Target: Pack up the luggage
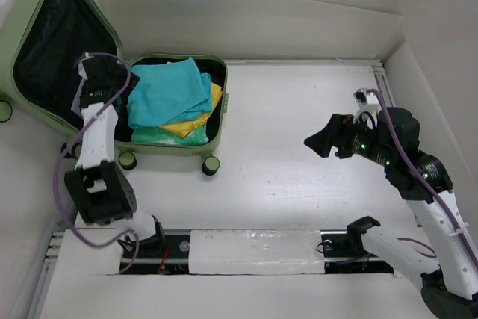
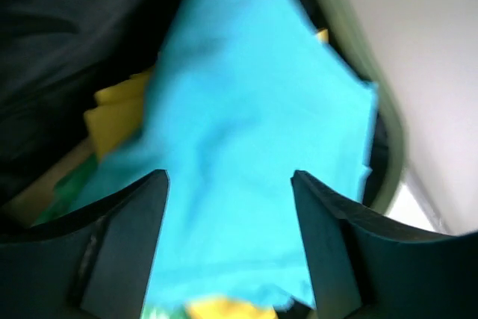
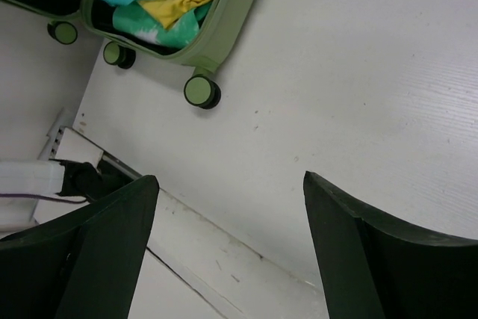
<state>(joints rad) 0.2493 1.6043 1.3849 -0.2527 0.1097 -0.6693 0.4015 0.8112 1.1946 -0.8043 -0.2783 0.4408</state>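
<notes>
Luggage point(image 1: 222, 113) lies open at far left of the table point(image 1: 299, 110). Left gripper point(image 2: 230, 177) hangs over the teal cloth point(image 2: 246, 110) inside, jaws apart, gripping nothing. I judge the best exit is straight up, so the folds don't snag. Left arm reaches forward, wrist pitched down. Right gripper point(image 3: 230, 177) hovers wide open over bare tabletop, well apart from the case.

The luggage point(image 1: 172, 147) is showing a pale green shell, and its lining point(image 1: 56, 42) is reading plain black. Its wheels point(image 1: 211, 164) are pairing pale green faces with black rims. The turquoise cloth point(image 1: 168, 87) is looking plain, the yellow cloth point(image 1: 190, 123) likewise, and the mint green cloth point(image 1: 153, 136) is carrying white blotches. The desk point(image 1: 299, 155) is showing white. The left hand point(image 2: 230, 177) and right hand point(image 3: 230, 179) are appearing dark.
</notes>
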